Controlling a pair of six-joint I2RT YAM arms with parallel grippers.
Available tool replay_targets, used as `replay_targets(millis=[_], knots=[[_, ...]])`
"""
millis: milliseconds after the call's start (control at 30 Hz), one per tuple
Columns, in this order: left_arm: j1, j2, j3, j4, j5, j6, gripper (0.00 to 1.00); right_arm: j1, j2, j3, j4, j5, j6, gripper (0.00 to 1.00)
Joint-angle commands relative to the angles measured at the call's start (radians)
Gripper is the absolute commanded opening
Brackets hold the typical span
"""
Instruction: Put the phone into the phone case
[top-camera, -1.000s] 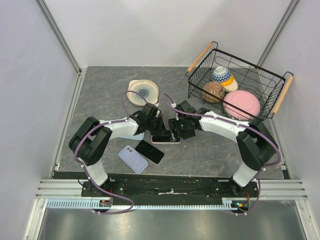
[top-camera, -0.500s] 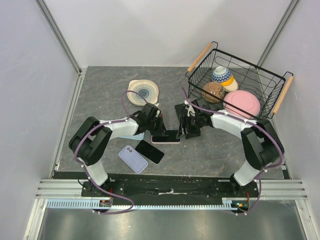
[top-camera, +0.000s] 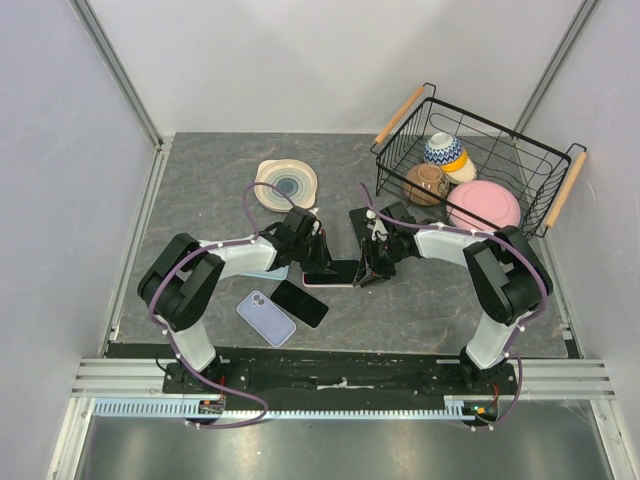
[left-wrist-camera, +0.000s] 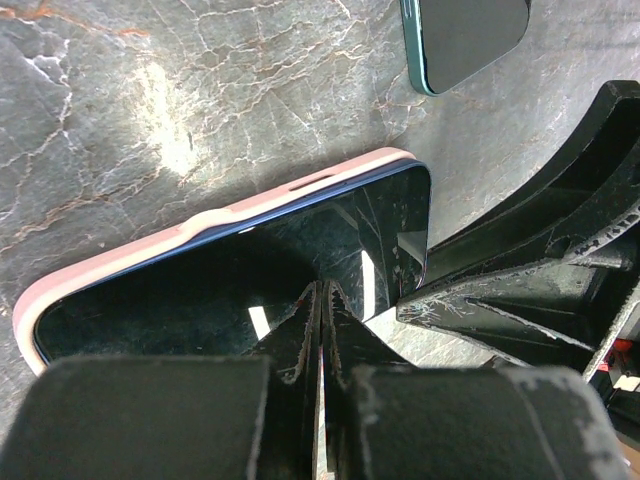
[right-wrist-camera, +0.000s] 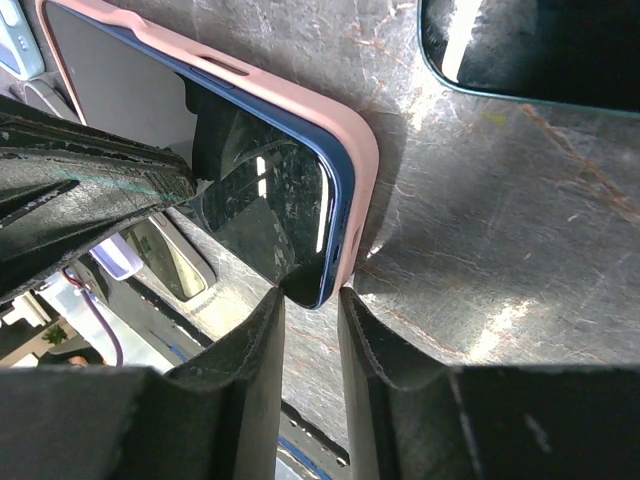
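Observation:
The phone (top-camera: 335, 272), dark-screened with a blue edge, lies in the pink phone case (left-wrist-camera: 150, 250) on the table between the arms. My left gripper (top-camera: 318, 262) is shut, and its tips (left-wrist-camera: 320, 292) press down on the phone's screen (left-wrist-camera: 230, 270). My right gripper (top-camera: 366, 270) stands at the phone's right end. Its jaws (right-wrist-camera: 310, 305) are narrowly apart and pinch the phone's corner (right-wrist-camera: 312, 285) and the case's rim (right-wrist-camera: 350, 170) between them. The right fingers (left-wrist-camera: 540, 270) also show in the left wrist view.
A black grey-edged phone (top-camera: 300, 303) and a lavender phone (top-camera: 266, 318) lie at the near left. A patterned plate (top-camera: 286, 183) sits behind the left arm. A wire basket (top-camera: 400, 150) holding bowls stands at the back right.
My right gripper came down at the phone's right end and closed most of the way. My left gripper stayed pressed on the screen.

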Motion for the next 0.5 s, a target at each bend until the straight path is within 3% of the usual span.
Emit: replay_targets(millis=[0, 200, 467], knots=[[-0.006, 0.059, -0.046, -0.119, -0.049, 0.036, 0.02, 0.003, 0.047, 0.004, 0.067, 0.069, -0.002, 0.32], [-0.009, 0.068, -0.03, -0.131, -0.049, 0.051, 0.02, 0.005, 0.087, 0.0, 0.064, 0.142, -0.007, 0.27], [-0.026, 0.092, 0.034, -0.207, -0.116, 0.079, 0.02, 0.046, 0.13, 0.014, 0.015, 0.277, -0.033, 0.12]])
